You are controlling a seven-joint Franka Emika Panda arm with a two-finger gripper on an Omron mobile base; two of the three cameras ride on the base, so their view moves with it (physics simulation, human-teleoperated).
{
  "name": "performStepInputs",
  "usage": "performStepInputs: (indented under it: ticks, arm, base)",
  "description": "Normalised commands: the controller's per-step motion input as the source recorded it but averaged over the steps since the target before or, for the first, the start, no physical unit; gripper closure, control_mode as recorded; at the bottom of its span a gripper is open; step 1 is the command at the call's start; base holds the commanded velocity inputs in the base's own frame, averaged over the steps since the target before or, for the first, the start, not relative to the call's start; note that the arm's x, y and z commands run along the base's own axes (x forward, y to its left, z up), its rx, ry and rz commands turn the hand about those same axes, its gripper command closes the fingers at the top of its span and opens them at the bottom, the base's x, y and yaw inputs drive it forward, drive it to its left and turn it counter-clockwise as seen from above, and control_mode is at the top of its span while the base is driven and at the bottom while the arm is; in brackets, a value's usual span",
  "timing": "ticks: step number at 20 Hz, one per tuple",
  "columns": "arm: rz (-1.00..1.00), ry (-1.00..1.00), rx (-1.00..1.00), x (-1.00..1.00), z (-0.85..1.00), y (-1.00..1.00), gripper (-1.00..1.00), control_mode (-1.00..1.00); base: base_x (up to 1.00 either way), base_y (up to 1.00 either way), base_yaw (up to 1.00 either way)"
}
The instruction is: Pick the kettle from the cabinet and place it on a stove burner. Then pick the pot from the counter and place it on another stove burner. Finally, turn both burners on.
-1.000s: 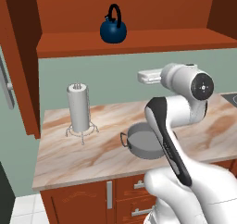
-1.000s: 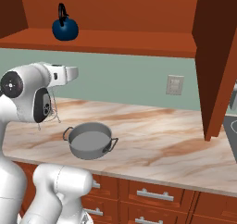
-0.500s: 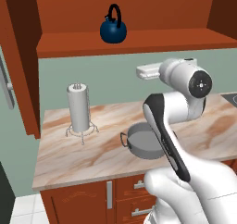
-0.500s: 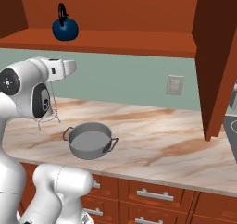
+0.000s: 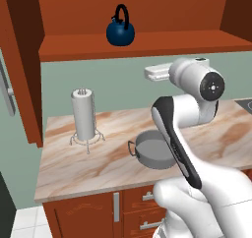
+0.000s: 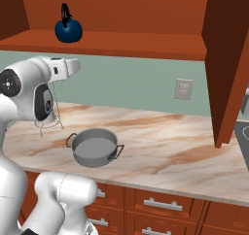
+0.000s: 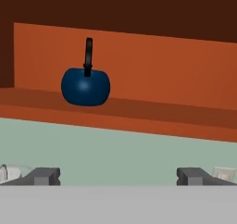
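The small dark-blue kettle stands upright on the shelf of the reddish-brown cabinet, its black handle edge-on in the hand view. My gripper hangs below the shelf and a little to the kettle's right, pointing at the green wall. It is open and empty, its fingertips wide apart. The grey pot sits on the marble counter under my arm.
A white paper-towel roll stands on a wire holder at the counter's left. A dark cooktop corner shows at the right edge. A cabinet side panel hangs low on the right, and a wall outlet sits beside it.
My hand has risen a little toward the underside of the shelf. The kettle and pot have not moved.
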Motion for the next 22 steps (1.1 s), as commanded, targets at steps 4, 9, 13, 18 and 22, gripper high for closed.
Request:
performStepInputs:
  ticks: [4, 9, 13, 18, 22]
  arm:
    - [0.00, -0.02, -0.02, 0.01, 0.15, 0.00, -1.00, -1.00]
    - [0.00, -0.01, -0.02, 0.06, 0.15, 0.00, -1.00, -1.00]
    - [0.00, 0.00, -0.01, 0.15, 0.14, 0.00, -1.00, -1.00]
    - [0.00, 0.00, -0.03, 0.17, 0.13, 0.02, -1.00, -1.00]
    - [0.00, 0.00, -0.01, 0.20, 0.13, 0.01, -1.00, -1.00]
  base:
    - [0.00, 0.00, 0.00]
    - [0.00, 0.00, 0.00]
    - [0.00, 0.00, 0.00]
    - [0.00, 0.00, 0.00]
    - [0.00, 0.00, 0.00]
